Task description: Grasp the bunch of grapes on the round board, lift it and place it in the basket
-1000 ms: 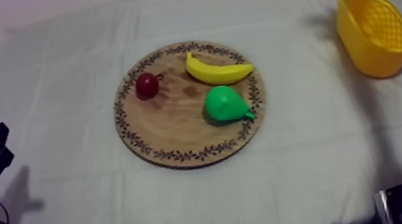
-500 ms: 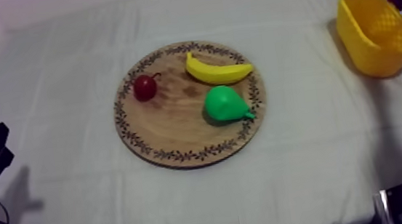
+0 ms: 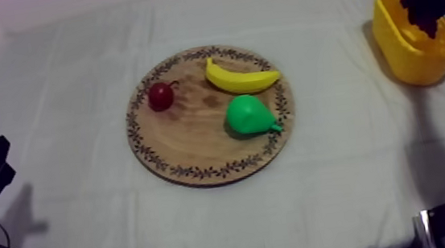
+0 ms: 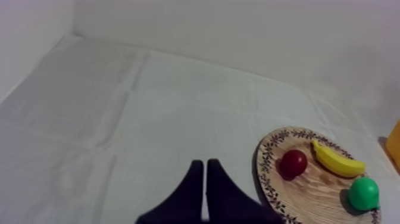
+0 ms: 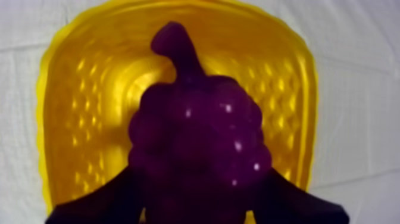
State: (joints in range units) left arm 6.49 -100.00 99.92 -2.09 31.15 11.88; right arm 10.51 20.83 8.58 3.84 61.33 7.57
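The right pincer (image 3: 426, 11) pinches the grapes (image 5: 196, 137), seemingly over the basket (image 3: 415, 57); the left pincer (image 4: 205, 179) is pressed together. On the board (image 3: 196, 147) lie a banana (image 3: 240, 77), pear (image 3: 249, 116) and small red fruit (image 3: 161, 96). Pale cloth (image 3: 67, 88) covers the worktop (image 3: 348, 199).

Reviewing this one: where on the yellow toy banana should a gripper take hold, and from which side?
Likely from above, across the middle of the yellow toy banana: it lies flat on the round wooden board, long and narrow, so a grip spans its width. The green toy pear lies close beside it.
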